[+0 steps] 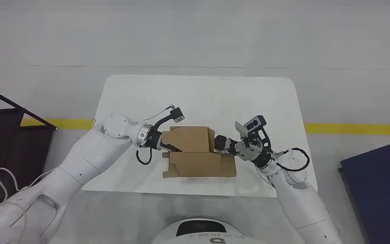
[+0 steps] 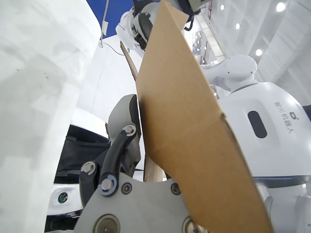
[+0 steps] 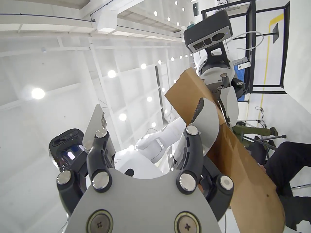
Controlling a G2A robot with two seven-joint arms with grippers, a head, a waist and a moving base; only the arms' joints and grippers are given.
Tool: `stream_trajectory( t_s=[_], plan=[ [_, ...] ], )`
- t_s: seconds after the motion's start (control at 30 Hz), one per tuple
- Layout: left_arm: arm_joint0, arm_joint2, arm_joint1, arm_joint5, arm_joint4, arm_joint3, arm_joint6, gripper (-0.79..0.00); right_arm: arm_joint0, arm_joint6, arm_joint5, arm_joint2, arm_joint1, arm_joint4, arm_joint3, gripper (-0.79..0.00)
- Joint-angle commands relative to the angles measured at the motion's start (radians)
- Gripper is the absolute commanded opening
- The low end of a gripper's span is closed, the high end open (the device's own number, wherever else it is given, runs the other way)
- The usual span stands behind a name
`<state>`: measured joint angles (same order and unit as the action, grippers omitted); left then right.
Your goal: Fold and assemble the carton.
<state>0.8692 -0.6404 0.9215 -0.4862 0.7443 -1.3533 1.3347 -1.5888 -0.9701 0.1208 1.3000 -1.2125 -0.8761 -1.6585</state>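
Note:
A brown carton (image 1: 198,152) is held partly folded above the middle of the white table (image 1: 201,97), with its flaps standing up. My left gripper (image 1: 167,146) is at the carton's left end. In the left wrist view one grey finger (image 2: 130,120) presses against a tall cardboard panel (image 2: 179,112), which hides the other finger; the gripper looks shut on this panel. My right gripper (image 1: 221,145) is at the carton's right end. It is open (image 3: 150,107), with its fingers wide apart, and one finger (image 3: 205,122) lies against a cardboard flap (image 3: 233,151) outside the gap.
The table has bare room behind the carton and on both sides. A dark frame (image 1: 18,122) stands on the floor to the left and a blue panel (image 1: 372,177) to the right. The carton's front is close to the table's near edge.

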Motion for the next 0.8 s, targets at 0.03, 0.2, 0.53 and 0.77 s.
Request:
stream_trajectory(
  t_s=[0.03, 0.2, 0.53, 0.77],
  plan=[
    [0.003, -0.005, -0.003, -0.010, 0.015, 0.005, -0.010, -0.785, 0.005, 0.019, 0.004, 0.007, 0.001, 0.005, 0.005, -0.148],
    [0.017, -0.032, -0.015, -0.013, 0.044, 0.011, -0.013, -0.785, -0.005, 0.004, -0.022, 0.038, 0.009, 0.033, 0.003, -0.095],
    [0.032, -0.048, -0.020, 0.008, 0.051, 0.011, 0.008, -0.785, -0.014, -0.081, -0.072, 0.029, 0.018, 0.051, -0.017, -0.132],
    [0.019, -0.031, -0.005, 0.025, 0.048, 0.047, 0.025, -0.785, -0.006, -0.123, -0.090, 0.011, 0.020, 0.028, -0.015, -0.228]
  ],
)
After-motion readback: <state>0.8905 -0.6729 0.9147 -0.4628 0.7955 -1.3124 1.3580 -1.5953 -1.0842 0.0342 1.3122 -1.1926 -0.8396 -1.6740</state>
